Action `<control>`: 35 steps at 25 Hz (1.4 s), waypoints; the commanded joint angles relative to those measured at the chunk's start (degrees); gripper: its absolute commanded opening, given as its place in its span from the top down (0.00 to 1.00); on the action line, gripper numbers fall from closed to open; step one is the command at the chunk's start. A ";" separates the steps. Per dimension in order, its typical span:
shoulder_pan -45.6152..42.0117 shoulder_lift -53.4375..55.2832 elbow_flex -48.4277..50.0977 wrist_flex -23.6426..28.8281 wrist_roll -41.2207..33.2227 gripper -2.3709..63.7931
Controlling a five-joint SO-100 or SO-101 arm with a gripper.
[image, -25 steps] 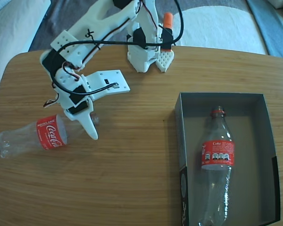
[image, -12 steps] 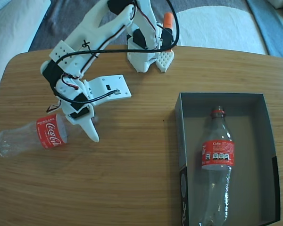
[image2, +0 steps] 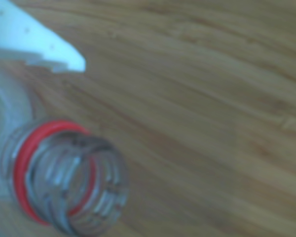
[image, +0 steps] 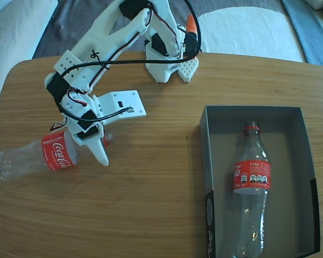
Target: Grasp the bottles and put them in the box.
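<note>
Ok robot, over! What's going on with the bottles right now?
Tool down at the neck of the bottle on the table; grip can't be confirmed. Other bottle already lying in the box. Nothing between the table bottle and the box.

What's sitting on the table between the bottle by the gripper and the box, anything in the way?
Nothing visible. In the fixed view the table is bare wood from the loose bottle at the gripper across to the box. One bottle in the box already lies along its middle, leaving floor free either side.
</note>
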 commanded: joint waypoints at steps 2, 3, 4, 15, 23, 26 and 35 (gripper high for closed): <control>0.00 -1.14 -5.62 -0.35 1.32 0.18; 0.00 -1.93 -6.59 0.00 1.32 0.18; 0.00 -2.55 -7.38 0.26 1.32 0.18; 0.09 -2.90 -7.12 0.44 2.46 0.29; -0.09 -2.46 -7.38 0.44 2.46 0.56; -0.44 -2.46 -7.82 0.44 2.46 0.63; -1.85 -2.37 -7.91 0.53 2.37 0.87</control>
